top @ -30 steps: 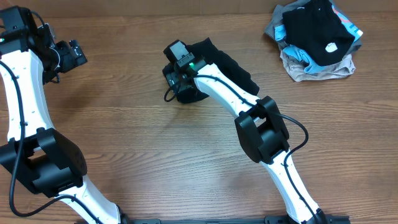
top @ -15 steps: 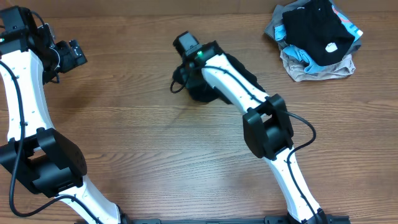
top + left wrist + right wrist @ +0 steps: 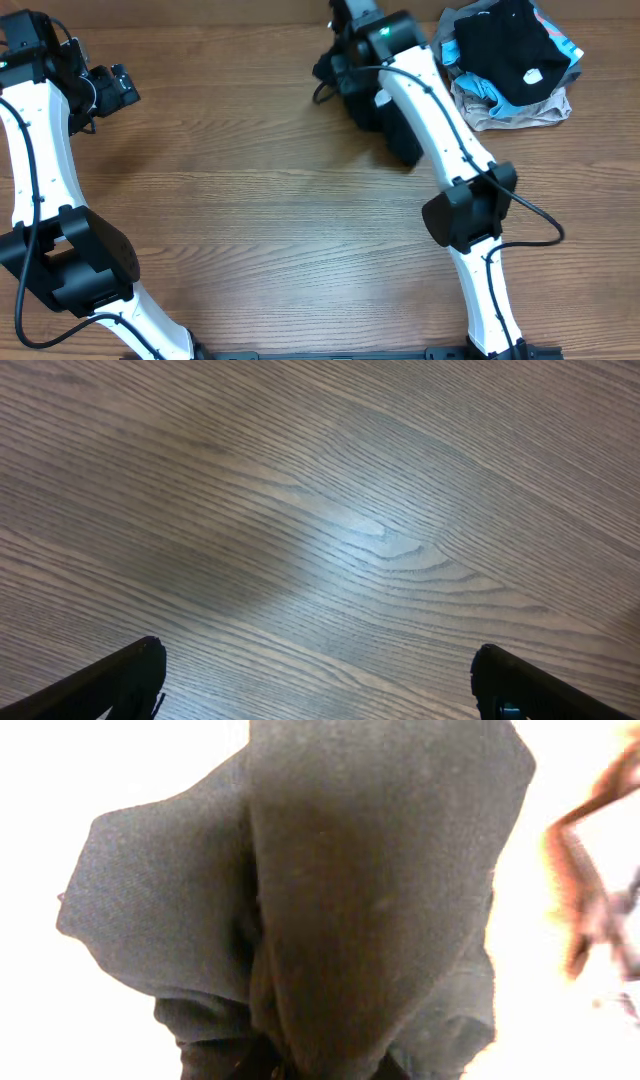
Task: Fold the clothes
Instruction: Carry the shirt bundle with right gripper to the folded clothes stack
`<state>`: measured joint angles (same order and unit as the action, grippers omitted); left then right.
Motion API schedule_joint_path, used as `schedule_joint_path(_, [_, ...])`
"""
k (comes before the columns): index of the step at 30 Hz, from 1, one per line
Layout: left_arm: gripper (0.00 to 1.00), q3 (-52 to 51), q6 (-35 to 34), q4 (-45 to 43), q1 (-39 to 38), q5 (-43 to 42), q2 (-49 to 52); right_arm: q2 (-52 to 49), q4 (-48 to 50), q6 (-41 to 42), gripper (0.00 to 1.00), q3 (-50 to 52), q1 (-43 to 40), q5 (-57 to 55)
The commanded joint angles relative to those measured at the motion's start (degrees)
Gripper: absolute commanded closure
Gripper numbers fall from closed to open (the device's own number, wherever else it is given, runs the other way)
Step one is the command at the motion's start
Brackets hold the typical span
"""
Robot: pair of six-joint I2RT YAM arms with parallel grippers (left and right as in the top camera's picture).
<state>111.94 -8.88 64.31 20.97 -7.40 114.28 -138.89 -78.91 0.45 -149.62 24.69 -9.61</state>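
The clothes, a black garment point(image 3: 402, 135), hang bunched from my right gripper point(image 3: 345, 52), which is shut on them and lifted near the table's far edge, just left of the pile. In the right wrist view the dark cloth point(image 3: 380, 900) fills the middle of the frame and hides the fingers. My left gripper point(image 3: 122, 86) is at the far left, well away from the garment. It stands open over bare wood, and the left wrist view shows the left gripper point(image 3: 318, 655) with nothing between its fingertips point(image 3: 140, 660).
A pile of garments point(image 3: 510, 100) lies at the back right corner, beige, light blue and grey, with a black piece point(image 3: 505, 50) bearing a small white tag on top. The wooden table point(image 3: 250, 220) stretches between both arms.
My right gripper shut on the black garment at the table's middle, lifted it and swung it back and to the right, toward the pile. The left arm stayed still.
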Motion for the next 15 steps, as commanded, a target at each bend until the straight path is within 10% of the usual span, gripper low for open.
schedule_joint_path(1, [0.0, -0.15, -0.13, -0.02, -0.42, 0.55, -1.14, 4.0, -1.81, -3.74, 0.96, -7.41, -1.73, -3.28])
schedule_joint_path(15, [0.0, -0.15, -0.13, -0.26, -0.42, 0.55, -1.14, 5.86, -3.74, -6.75, 0.96, -22.25, -12.37, -17.9])
